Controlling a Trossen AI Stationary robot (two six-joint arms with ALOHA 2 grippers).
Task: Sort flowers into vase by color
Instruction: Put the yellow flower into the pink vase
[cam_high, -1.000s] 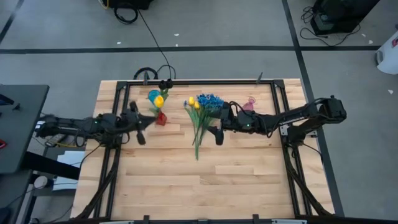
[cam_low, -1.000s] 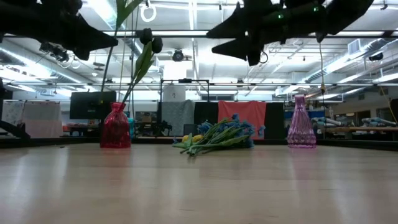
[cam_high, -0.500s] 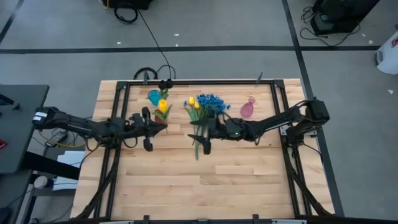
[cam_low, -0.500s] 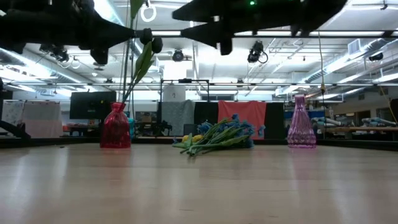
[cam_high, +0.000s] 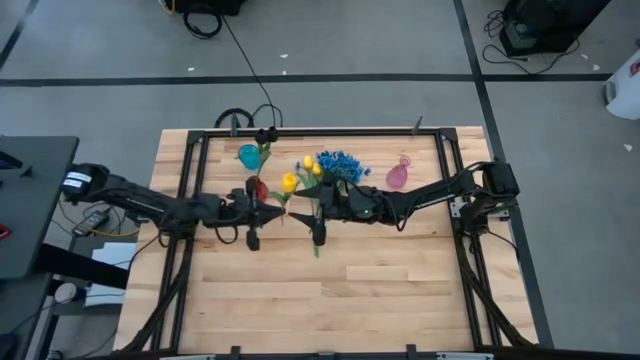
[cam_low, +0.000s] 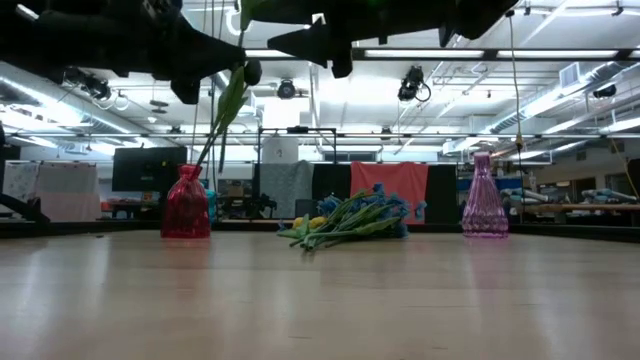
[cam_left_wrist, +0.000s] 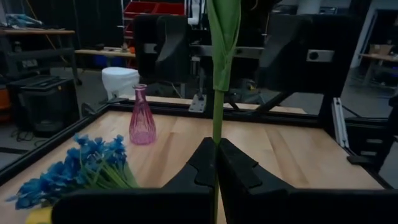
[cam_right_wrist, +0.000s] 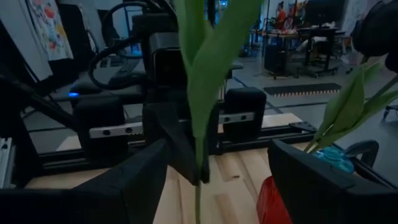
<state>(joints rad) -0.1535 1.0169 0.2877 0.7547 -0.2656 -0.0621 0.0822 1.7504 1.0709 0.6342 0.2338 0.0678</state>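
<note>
While the two arms meet nose to nose above the middle of the bench (cam_high: 300, 290), the left gripper (cam_high: 268, 211) has its fingers (cam_left_wrist: 205, 165) pressed together on the green stem of a yellow tulip (cam_high: 289, 182) — the stem (cam_left_wrist: 217, 118) rises straight up from between the closed tips. The right gripper (cam_high: 318, 214) faces it from the other side, its fingers (cam_right_wrist: 140, 177) standing wide apart to either side of that same stem and leaf, not closed on it. The remaining flowers (cam_high: 328, 180) — blue blossoms and yellow tulips — lie in a bunch on the bench near its far edge. A red vase (cam_low: 185, 206) holding dark tulips stands left of the bunch, a pink vase (cam_high: 397, 176) right of it, and a blue vase (cam_high: 248, 155) sits near the far rail.
</note>
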